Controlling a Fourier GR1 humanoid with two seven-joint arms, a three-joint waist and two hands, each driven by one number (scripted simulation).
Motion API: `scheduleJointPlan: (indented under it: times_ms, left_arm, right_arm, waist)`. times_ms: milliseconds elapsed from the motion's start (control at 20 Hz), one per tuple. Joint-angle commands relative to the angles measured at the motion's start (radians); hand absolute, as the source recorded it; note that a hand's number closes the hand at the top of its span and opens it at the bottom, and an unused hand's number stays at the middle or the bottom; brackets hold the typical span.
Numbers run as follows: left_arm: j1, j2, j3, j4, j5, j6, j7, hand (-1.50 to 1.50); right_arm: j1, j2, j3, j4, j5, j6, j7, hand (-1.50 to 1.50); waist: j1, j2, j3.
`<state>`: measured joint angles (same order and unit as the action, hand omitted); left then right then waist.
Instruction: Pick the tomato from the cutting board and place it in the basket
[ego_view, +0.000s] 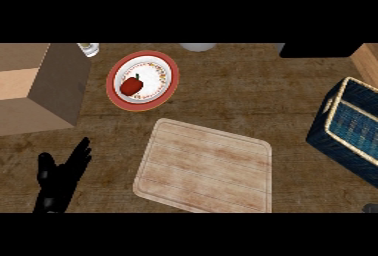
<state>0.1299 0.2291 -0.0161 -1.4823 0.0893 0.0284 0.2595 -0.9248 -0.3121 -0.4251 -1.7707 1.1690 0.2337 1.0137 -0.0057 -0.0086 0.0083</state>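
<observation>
A light wooden cutting board (204, 166) lies at the middle of the counter with nothing on it. No tomato shows anywhere in the head view. The dark blue basket (353, 125) with a tan rim stands at the right edge, partly cut off. My left hand (60, 176) rests open at the lower left, fingers up, apart from the board. My right hand just shows at the bottom right corner.
A red-rimmed plate (164, 75) at the back left holds a red bell pepper (132, 85). A brown box (37, 87) fills the far left. A white vessel (198, 47) and a small jar (89, 48) stand at the back edge.
</observation>
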Motion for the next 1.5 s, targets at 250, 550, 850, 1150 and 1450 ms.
scheduleJointPlan:
  times_ms: [250,550,850,1150,1450]
  left_arm:
    - [-0.001,-0.007,0.007,0.089,0.000,-0.031,0.019,0.00]
    - [0.057,-0.033,-0.024,0.024,-0.031,-0.008,0.009,0.00]
    - [0.017,-0.001,0.023,0.061,-0.021,-0.037,-0.001,0.00]
    - [0.023,-0.019,0.023,0.084,-0.015,-0.037,-0.005,0.00]
    - [0.009,-0.011,0.029,0.016,-0.018,-0.032,0.061,0.00]
  right_arm:
    - [0.101,-0.048,-0.133,0.076,-0.111,-0.064,-0.056,1.50]
    - [0.195,-0.004,-0.273,0.099,-0.248,-0.228,-0.152,1.50]
    - [0.306,-0.002,-0.282,0.131,-0.321,-0.298,-0.250,1.50]
    - [0.404,-0.114,-0.259,0.194,-0.185,-0.215,-0.217,1.50]
    - [0.528,-0.160,-0.283,0.133,-0.275,-0.166,-0.314,-1.50]
  waist:
    - [0.005,0.010,-0.008]
    - [0.010,0.009,-0.007]
    - [0.008,0.009,-0.008]
    - [0.004,0.011,-0.009]
    - [0.001,0.007,-0.008]
